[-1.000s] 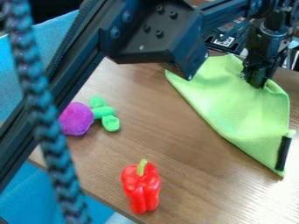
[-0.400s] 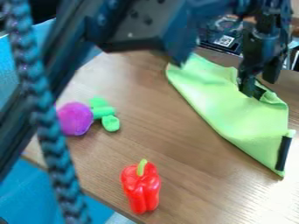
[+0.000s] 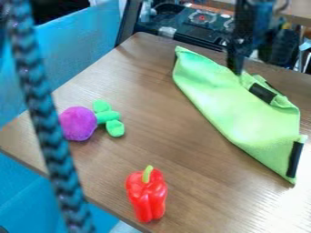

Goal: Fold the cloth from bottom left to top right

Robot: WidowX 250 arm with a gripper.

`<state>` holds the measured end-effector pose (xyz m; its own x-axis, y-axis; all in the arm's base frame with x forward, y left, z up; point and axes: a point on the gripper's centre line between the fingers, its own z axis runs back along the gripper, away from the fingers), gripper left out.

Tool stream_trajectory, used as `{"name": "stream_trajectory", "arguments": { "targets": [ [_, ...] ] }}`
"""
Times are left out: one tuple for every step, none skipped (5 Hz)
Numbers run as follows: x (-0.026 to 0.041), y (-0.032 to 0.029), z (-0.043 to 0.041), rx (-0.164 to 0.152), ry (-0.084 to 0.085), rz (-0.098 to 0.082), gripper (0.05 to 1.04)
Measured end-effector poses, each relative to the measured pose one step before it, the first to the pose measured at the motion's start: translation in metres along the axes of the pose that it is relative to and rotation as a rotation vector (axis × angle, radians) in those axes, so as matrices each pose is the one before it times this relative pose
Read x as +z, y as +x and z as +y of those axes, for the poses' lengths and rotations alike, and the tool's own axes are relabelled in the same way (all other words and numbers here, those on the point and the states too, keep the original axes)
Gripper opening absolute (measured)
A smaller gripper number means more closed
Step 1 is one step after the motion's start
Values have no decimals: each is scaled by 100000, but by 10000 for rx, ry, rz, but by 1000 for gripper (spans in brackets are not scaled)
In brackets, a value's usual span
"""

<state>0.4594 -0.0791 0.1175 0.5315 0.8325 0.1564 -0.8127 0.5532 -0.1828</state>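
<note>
The black gripper (image 3: pixel 258 64) hangs at the upper right, its two fingers spread apart with nothing seen between them. Below it lies the light green cloth (image 3: pixel 228 102), folded into a long band that slants from the upper middle of the table to the right side. One fingertip overlaps the cloth's upper edge in the view; whether it touches is unclear. A black patch sits on the cloth near that edge, and a black strip marks its lower right corner.
A purple plush with green leaves (image 3: pixel 79 124) lies at the left, and a red toy pepper (image 3: pixel 146 195) near the front. Black equipment (image 3: pixel 188 22) stands behind the wooden table (image 3: pixel 176 150). A braided cable (image 3: pixel 43 109) crosses the left foreground.
The gripper has come up and back toward the top edge, its fingers now apart. The arm's large links have left the view. The black patch on the cloth is uncovered.
</note>
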Motion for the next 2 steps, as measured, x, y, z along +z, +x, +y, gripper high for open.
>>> {"name": "stream_trajectory", "arguments": {
  "targets": [
    [3074,-81,2461,-958,299,-478,1000],
    [1793,-1326,1207,-1211,670,-344,1000]
  ]
}}
